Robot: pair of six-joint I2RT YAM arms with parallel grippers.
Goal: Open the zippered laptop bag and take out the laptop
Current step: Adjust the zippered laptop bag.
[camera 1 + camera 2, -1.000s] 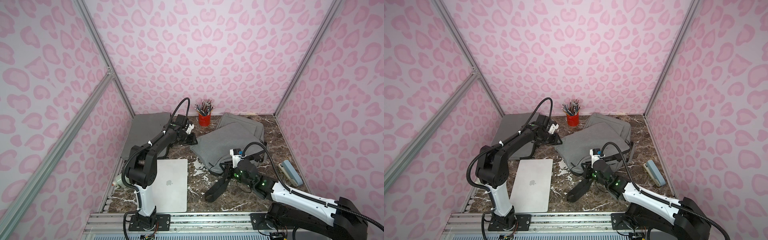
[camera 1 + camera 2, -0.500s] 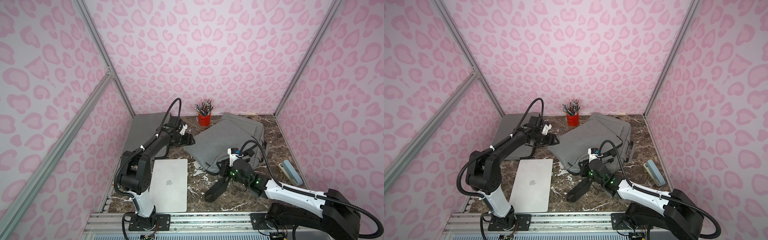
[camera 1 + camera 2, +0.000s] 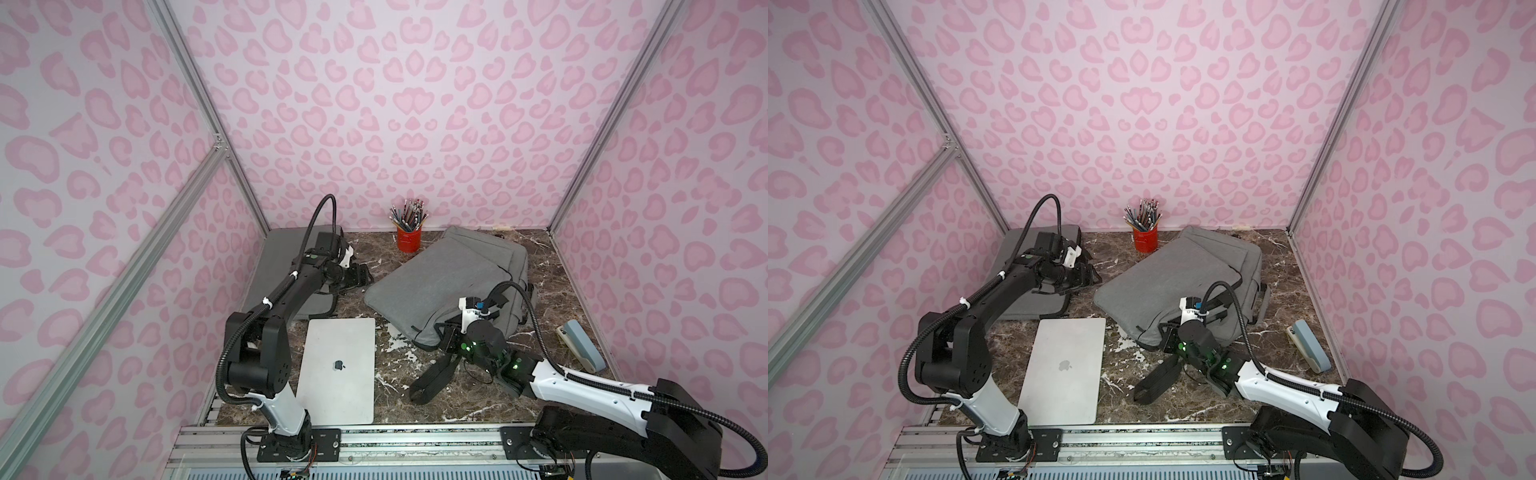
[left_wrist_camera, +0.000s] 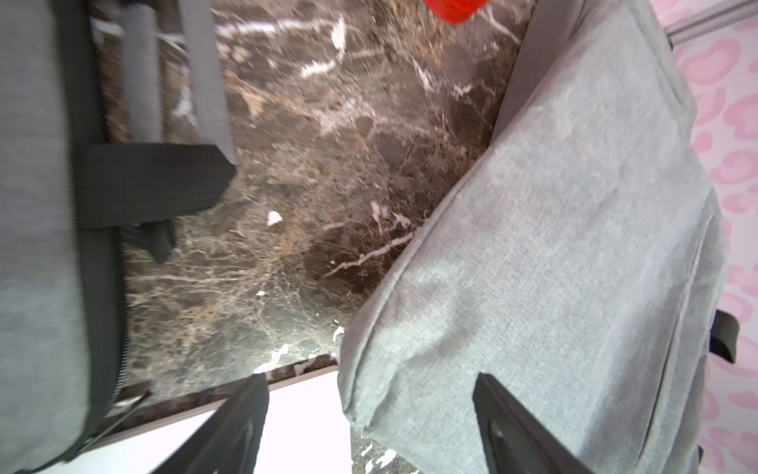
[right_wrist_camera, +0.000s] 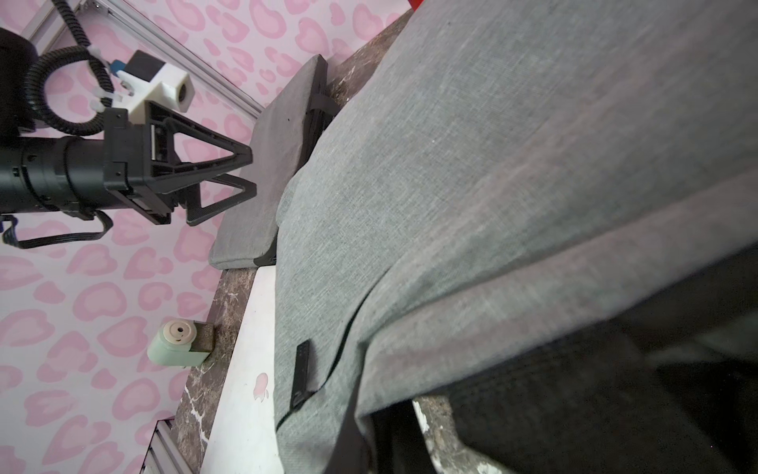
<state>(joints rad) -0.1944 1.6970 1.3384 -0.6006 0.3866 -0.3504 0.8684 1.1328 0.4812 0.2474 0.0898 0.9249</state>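
Two notes for you: left end effector [image 5: 253, 173] released, right end effector [image 3: 445, 334] clenched on soft laptop bag [image 3: 449, 278]; laptop [image 3: 332, 390] prob. stiff & slick, so grip its edge.

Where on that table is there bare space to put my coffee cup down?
Best is the marble strip between the laptop and the black strap. A smaller patch lies between the red pencil cup, the flat grey sleeve and the laptop bag, but the left gripper hangs there. The bag's front edge is crowded.

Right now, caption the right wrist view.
Open left end effector hovers beside the grey laptop bag; silver laptop lies on the table.
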